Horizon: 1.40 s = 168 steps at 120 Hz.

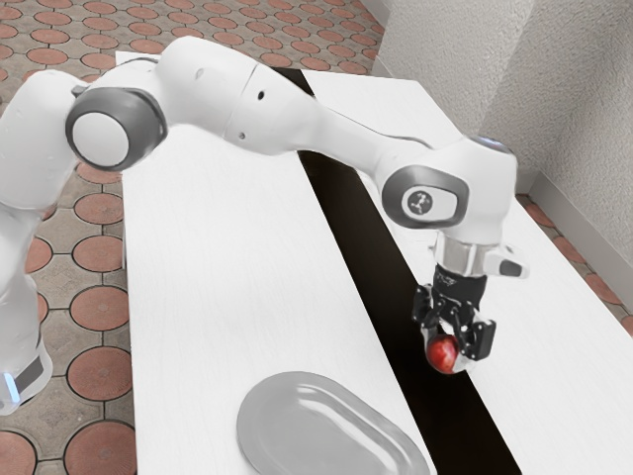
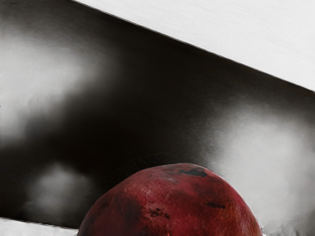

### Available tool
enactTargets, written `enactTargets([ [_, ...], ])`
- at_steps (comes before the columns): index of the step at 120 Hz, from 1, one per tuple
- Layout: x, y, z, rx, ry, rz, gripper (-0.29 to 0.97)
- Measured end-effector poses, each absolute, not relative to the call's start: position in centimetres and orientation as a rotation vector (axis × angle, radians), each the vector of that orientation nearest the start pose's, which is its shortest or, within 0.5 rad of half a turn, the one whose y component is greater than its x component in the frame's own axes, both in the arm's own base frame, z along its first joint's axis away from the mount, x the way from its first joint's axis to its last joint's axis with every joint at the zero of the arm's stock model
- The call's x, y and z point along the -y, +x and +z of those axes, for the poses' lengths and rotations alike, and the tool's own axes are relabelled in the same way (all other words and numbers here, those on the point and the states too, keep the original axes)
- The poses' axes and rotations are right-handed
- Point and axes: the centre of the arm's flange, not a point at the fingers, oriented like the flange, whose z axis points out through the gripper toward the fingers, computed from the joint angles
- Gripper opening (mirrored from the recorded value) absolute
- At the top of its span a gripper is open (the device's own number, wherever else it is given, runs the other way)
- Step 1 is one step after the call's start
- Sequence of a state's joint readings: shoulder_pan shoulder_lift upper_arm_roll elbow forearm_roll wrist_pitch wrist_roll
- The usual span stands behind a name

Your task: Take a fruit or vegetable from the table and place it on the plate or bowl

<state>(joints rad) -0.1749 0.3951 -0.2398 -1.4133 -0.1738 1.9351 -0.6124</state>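
the black gripper [image 1: 453, 346] is clamped on a dark red fruit [image 1: 442, 353], a finger on each side, over the glossy black strip [image 1: 386, 267] that runs along the white table [image 1: 227, 287]. the grey oval plate [image 1: 326, 430] lies toward the exterior view's lower left of the fruit, well apart, with bare white tabletop and the strip's edge between them.

No words or numbers are legible. A small white emblem sits on the grey joint cap [image 1: 422, 201]; a faint pale mark on the black housing [image 1: 450, 285] above the jaws may be lettering.
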Motion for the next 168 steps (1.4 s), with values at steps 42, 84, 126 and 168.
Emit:
enactTargets([
  [42, 38.6, 41.0, 57.1, 0.265, -3.328, -0.075, 0.22],
  [84, 35.6, 42.6, 56.1, 0.716, -3.246, -0.022, 0.24],
  [126, 37.3, 39.4, 54.9, 0.856, -3.194, 0.023, 0.24],
  [168, 37.6, 39.3, 54.8, 0.998, -3.164, 0.055, 0.63],
])
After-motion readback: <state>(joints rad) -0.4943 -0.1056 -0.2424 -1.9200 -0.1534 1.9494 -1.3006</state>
